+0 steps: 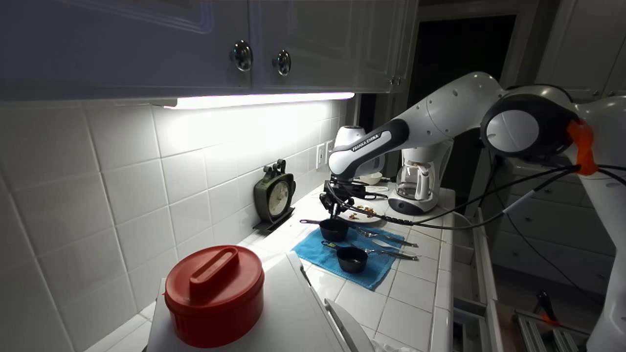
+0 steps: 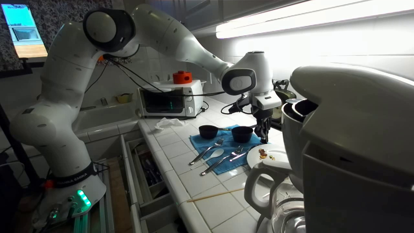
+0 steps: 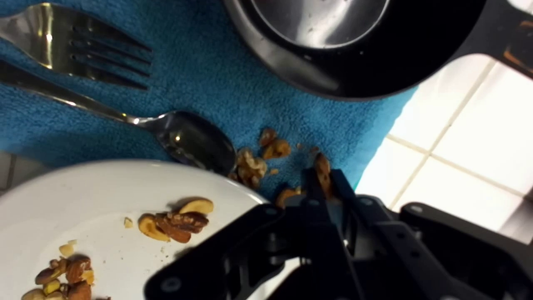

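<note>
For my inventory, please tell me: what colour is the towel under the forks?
The towel is blue; it shows best in the wrist view.

A small, long brown nut [image 3: 322, 168] with dark spots is pinched in the gripper [image 3: 325, 175]. One end pokes out. The blue towel [image 3: 195, 66] is under it; I can't tell if they touch.
</note>
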Tool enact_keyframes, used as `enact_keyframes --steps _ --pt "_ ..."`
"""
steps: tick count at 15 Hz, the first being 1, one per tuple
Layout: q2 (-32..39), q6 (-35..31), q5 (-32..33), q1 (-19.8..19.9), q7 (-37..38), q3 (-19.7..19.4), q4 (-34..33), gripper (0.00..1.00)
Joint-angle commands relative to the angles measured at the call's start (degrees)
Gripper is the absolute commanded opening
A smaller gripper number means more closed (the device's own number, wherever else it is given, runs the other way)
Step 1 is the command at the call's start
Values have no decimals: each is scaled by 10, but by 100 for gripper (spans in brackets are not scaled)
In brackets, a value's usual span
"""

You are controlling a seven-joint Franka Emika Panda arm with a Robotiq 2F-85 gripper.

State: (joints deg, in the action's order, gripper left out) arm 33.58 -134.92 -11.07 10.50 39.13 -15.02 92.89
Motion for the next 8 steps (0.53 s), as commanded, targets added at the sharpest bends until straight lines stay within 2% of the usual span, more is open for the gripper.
enact_keyframes --steps 1,8 --pt "-25 3 1 0 3 1 19 8" --pt "-70 -3 6 2 5 -10 58 8"
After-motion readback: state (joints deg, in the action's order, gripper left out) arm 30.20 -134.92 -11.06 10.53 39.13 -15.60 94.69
